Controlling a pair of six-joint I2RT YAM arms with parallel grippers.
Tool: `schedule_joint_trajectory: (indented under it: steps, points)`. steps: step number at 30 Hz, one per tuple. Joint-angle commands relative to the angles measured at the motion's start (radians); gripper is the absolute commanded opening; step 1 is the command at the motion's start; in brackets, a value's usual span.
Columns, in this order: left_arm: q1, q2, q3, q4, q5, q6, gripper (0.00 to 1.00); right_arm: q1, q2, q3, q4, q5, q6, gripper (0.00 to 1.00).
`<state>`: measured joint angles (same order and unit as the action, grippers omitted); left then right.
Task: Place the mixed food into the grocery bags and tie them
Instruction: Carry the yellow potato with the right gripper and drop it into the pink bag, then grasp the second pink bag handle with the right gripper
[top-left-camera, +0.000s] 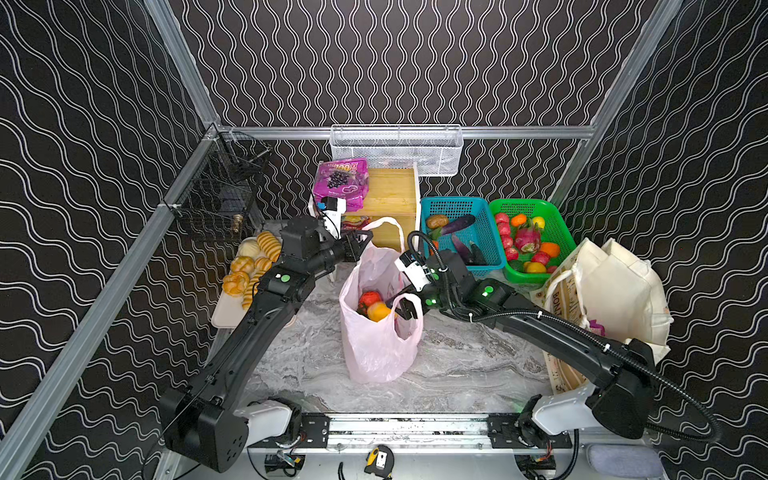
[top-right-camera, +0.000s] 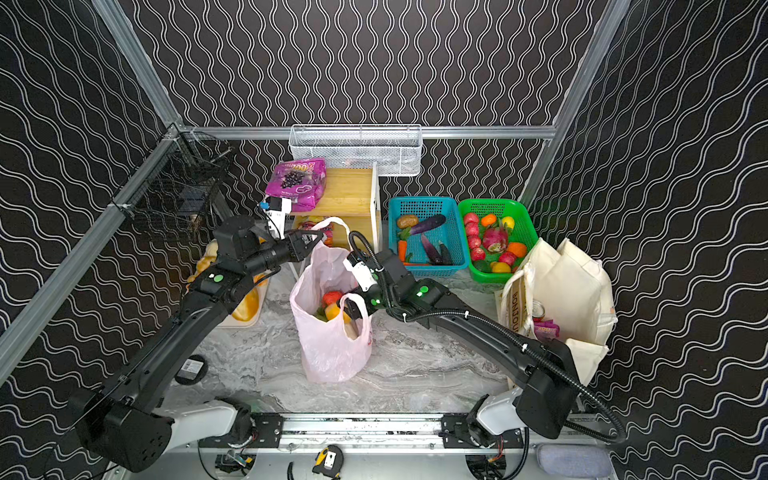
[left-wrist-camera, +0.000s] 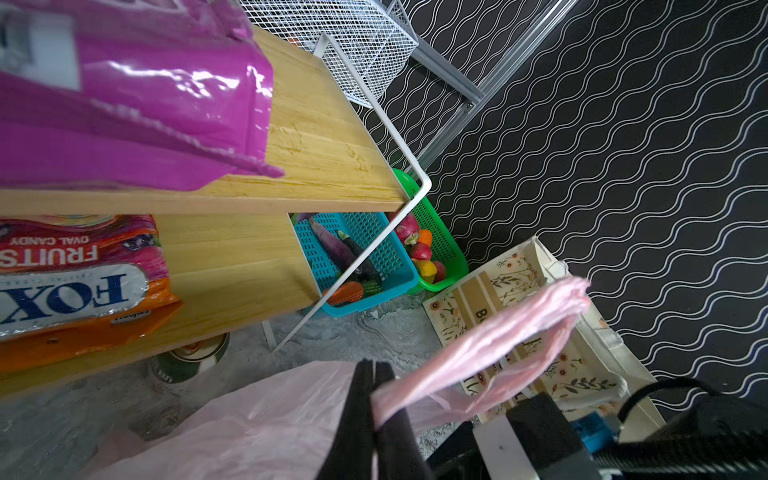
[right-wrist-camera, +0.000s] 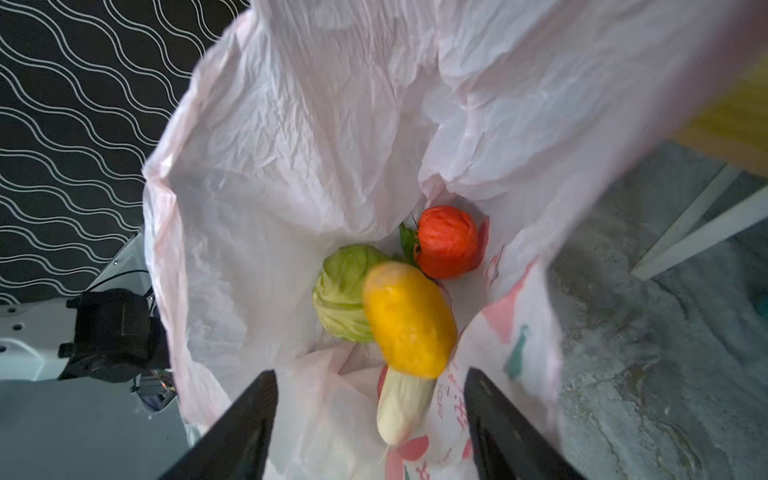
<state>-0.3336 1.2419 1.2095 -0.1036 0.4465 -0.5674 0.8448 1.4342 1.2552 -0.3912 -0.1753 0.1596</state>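
The pink plastic grocery bag (top-left-camera: 374, 353) (top-right-camera: 328, 353) stands open mid-table. My left gripper (top-left-camera: 367, 237) (top-right-camera: 319, 237) (left-wrist-camera: 374, 368) is shut on its far loop handle (left-wrist-camera: 478, 345), holding it up. My right gripper (top-left-camera: 402, 308) (top-right-camera: 353, 309) (right-wrist-camera: 370, 382) hangs open over the bag's mouth, gripping nothing. Inside lie a green cabbage (right-wrist-camera: 338, 299), a red round vegetable (right-wrist-camera: 449, 241), a blurred yellow piece (right-wrist-camera: 409, 320) and a white radish (right-wrist-camera: 401, 409). The cream tote (top-left-camera: 615, 282) (top-right-camera: 569, 286) stands at the right. A magenta grape pouch (top-left-camera: 340, 180) (left-wrist-camera: 124, 95) lies on the wooden shelf.
The wooden shelf (top-left-camera: 392, 195) stands behind the bag, with an orange candy bag (left-wrist-camera: 75, 282) on its lower level and a can (left-wrist-camera: 191, 361) beneath. Blue basket (top-left-camera: 457, 200) and green basket (top-left-camera: 519, 202) hold produce at back right. A bread tray (top-left-camera: 220, 320) sits left.
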Motion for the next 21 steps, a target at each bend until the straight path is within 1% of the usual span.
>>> schedule_joint_trajectory:
  steps: [1, 4, 7, 9, 11, 13, 15, 19, 21]
  points:
    - [0.005, -0.012, 0.003, -0.010, -0.022, 0.024, 0.00, 0.008, -0.039, -0.004, 0.060, 0.113, -0.020, 0.80]
    - [0.018, -0.020, -0.013, -0.003, -0.015, 0.013, 0.00, 0.009, -0.153, -0.084, 0.126, 0.190, 0.015, 0.83]
    - [0.035, -0.030, -0.031, 0.010, -0.003, -0.005, 0.00, 0.008, -0.314, -0.197, 0.190, 0.288, 0.071, 0.84]
    - [0.042, -0.035, -0.038, 0.012, -0.003, -0.006, 0.00, 0.009, -0.434, -0.290, 0.227, 0.335, 0.101, 0.83]
    - [0.047, -0.039, -0.042, 0.014, 0.001, -0.007, 0.00, 0.009, -0.538, -0.355, 0.247, 0.340, 0.093, 0.81]
    - [0.052, -0.040, -0.043, 0.012, 0.009, -0.006, 0.00, 0.008, -0.626, -0.402, 0.265, 0.319, 0.048, 0.78]
    - [0.055, -0.042, -0.044, 0.008, 0.011, -0.004, 0.00, 0.008, -0.689, -0.430, 0.272, 0.249, 0.001, 0.75]
    - [0.058, -0.044, -0.045, 0.004, 0.015, -0.005, 0.00, 0.010, -0.734, -0.421, 0.244, 0.078, -0.070, 0.73]
    - [0.059, -0.044, -0.042, 0.003, 0.021, -0.008, 0.00, 0.009, -0.731, -0.399, 0.212, 0.048, -0.082, 0.72]
